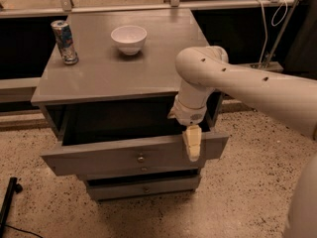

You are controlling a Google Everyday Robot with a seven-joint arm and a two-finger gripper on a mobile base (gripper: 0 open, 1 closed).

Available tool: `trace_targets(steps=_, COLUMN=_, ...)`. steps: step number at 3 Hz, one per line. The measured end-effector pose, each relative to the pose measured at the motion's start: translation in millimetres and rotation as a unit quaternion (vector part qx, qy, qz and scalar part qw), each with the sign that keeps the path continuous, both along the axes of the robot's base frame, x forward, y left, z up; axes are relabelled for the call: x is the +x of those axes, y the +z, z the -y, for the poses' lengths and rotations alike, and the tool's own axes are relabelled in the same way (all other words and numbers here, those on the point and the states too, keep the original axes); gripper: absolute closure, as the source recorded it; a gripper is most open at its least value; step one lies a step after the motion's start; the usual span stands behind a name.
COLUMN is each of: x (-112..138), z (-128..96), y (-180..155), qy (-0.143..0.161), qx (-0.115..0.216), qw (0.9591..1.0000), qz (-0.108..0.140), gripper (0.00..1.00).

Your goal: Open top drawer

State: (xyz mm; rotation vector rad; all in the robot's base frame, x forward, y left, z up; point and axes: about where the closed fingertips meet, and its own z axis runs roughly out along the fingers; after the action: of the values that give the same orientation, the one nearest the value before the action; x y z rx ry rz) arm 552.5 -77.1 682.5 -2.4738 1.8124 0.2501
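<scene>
The top drawer (114, 156) is a grey wooden drawer with a small round metal knob (140, 158) at its centre. It stands pulled partly out of the grey cabinet, and its dark inside shows behind the front. My gripper (191, 144) hangs at the end of the white arm (233, 83). It sits at the top edge of the drawer front, right of the knob, with its cream tip hanging clear of the outer face.
A white bowl (129, 37) and a drink can (65, 41) stand on the cabinet top (114, 76). A narrower lower drawer (143, 187) sits under the top one. A black object (9, 198) lies on the speckled floor at lower left. Cables (265, 29) hang at the back right.
</scene>
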Motion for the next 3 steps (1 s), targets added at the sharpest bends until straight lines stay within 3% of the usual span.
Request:
trace_targets(steps=1, x=-3.1, z=-3.4, y=7.2, qy=0.015, qx=-0.027, qw=0.9994, qz=-0.016, gripper=0.0)
trace_targets(steps=2, x=-14.6, z=8.8, y=-4.5, qy=0.009, qx=-0.035, qw=0.9979, qz=-0.054, gripper=0.18)
trace_targets(steps=3, x=-27.6, z=16.6, y=-6.1, qy=0.006, qx=-0.038, qw=0.9962, qz=-0.078, gripper=0.49)
